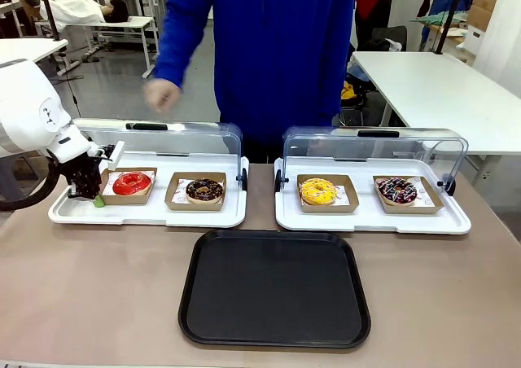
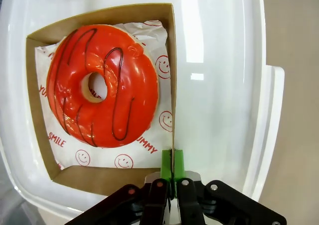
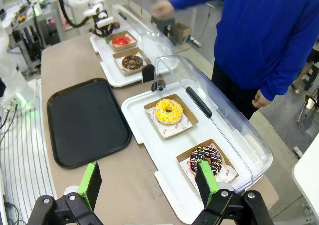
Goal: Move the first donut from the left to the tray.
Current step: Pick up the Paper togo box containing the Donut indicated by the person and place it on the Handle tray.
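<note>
The first donut from the left (image 1: 132,183) (image 2: 102,85) (image 3: 120,40) has glossy red icing with dark stripes. It lies in a shallow brown cardboard tray (image 1: 128,198) (image 2: 172,60) inside the left white display tray. My left gripper (image 1: 96,195) (image 2: 172,161) is at that cardboard tray's left side, its green pads shut on the thin cardboard wall. The black tray (image 1: 275,291) (image 3: 87,120) lies bare at the table's front middle. My right gripper (image 3: 148,179) hovers open above the table's right end, with nothing between its fingers.
Two white display trays (image 1: 146,215) (image 1: 370,220) stand side by side with their clear lids raised. They also hold a chocolate donut (image 1: 203,190), a yellow donut (image 1: 317,191) and a sprinkled donut (image 1: 397,190). A person in blue stands at the far side, one hand (image 1: 161,95) raised.
</note>
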